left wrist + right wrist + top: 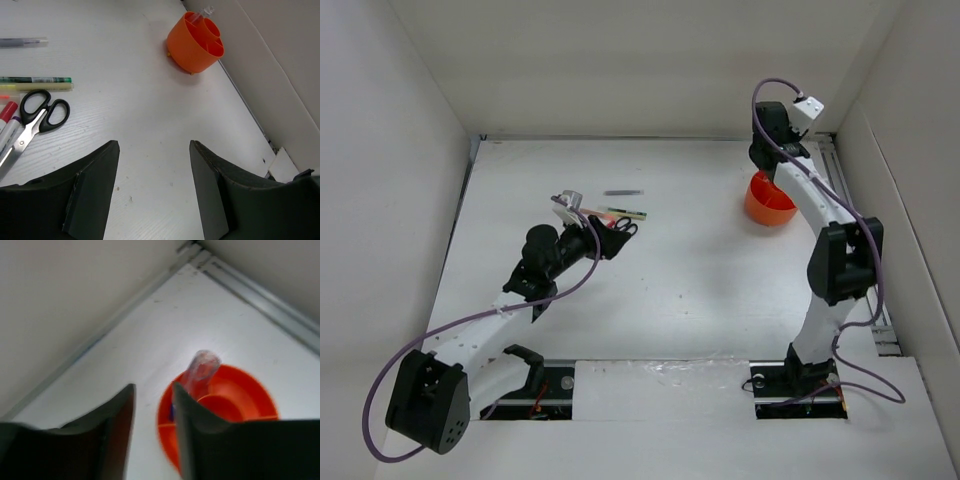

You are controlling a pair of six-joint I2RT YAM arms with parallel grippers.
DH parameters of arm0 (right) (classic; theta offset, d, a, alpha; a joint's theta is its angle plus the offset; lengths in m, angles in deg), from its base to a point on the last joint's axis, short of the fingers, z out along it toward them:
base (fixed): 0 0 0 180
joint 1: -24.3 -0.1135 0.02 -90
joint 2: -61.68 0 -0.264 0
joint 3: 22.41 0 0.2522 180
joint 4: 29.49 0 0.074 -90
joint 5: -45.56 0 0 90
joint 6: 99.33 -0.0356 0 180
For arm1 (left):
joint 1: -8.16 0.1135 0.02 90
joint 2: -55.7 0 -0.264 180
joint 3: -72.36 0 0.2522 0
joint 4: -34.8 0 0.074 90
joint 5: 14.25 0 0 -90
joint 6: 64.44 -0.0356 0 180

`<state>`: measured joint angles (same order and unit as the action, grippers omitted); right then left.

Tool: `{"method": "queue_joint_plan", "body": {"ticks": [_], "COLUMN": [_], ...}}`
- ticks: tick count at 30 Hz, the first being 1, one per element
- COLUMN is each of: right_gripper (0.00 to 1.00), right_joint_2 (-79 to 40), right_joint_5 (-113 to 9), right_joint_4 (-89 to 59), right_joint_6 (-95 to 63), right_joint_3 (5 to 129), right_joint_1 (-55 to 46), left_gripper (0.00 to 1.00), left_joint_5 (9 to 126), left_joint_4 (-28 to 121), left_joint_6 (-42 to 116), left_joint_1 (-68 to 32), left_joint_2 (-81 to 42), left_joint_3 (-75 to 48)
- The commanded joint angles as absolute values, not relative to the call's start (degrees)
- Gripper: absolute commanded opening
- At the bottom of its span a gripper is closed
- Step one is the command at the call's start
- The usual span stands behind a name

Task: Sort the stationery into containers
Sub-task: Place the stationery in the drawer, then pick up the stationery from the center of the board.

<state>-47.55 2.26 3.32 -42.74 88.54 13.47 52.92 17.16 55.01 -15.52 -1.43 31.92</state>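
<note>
orange organiser by the right wall, one clear pen standing in it

we see the orange organiser on the far right part of the table, near the right wall. it is round, with a central tube and divided compartments. a clear pen stands tilted in a compartment by the rim, its top above the edge. the right gripper hangs just above the organiser's far rim. its jaws stand apart with nothing between them. the pen sits just beyond one finger, and we cannot tell whether the two touch.

well apart from the organiser, left of the table's middle, the rest of the stationery lies flat. there are black-handled scissors, and a red-tipped pen just beside their blades. past the scissors' handles lies a green marker with a pale yellowish stick alongside it. a grey stick lies on its own farther back. the left gripper hovers low over bare table just beside the scissors. its jaws are released and wide, and they grasp nothing.
</note>
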Motion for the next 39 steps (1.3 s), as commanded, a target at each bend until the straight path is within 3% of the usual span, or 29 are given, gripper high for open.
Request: {"method": "queue_joint_plan", "body": {"ticks": [1, 3, 6, 14, 23, 24, 26, 29, 39], "right_gripper": [0.35, 0.12, 0.00, 0.00, 0.01, 0.04, 0.24, 0.41, 0.32], "right_joint_2": [-38.87, -37.20, -37.10, -47.99, -61.27, -62.67, -63.73, -64.26, -67.25], "right_joint_5": [-4.17, -10.32, -16.83, -30.11, -22.40, -21.68, -21.15, -21.15, -23.00], "right_joint_4": [-2.62, -6.58, -8.60, -7.47, 4.56, 6.31, 7.20, 8.00, 10.29], "right_joint_6": [-43.88, -43.88, -43.88, -41.59, -49.23, -49.93, -51.60, -53.10, -55.73], "right_joint_3": [84.97, 81.29, 79.95, 85.56, 96.20, 96.73, 96.74, 95.95, 95.94], "right_joint_1": [8.84, 5.33, -0.28, -14.28, -18.86, -18.86, -18.86, -18.86, -18.86], "left_gripper": [0.55, 0.51, 0.50, 0.47, 0.50, 0.50, 0.50, 0.51, 0.51], "left_joint_5": [57.54, 61.49, 65.54, 80.13, 82.87, 82.26, 81.04, 79.63, 77.86], "left_joint_4": [17.70, 19.11, 20.17, 29.13, 26.76, 26.76, 27.29, 26.59, 25.45], "left_joint_6": [55.00, 55.52, 56.58, 58.95, 60.10, 60.10, 60.10, 60.10, 60.10], "left_joint_1": [-15.75, -15.75, -15.75, -15.75, -15.75, -15.75, -15.75, -15.75, -15.75], "left_joint_2": [1.21, 3.30, 5.07, 15.06, 22.83, 22.30, 20.72, 19.22, 17.82], "left_joint_3": [31.62, 32.14, 32.76, 32.76, 37.86, 37.86, 36.46, 36.45, 36.44]}}
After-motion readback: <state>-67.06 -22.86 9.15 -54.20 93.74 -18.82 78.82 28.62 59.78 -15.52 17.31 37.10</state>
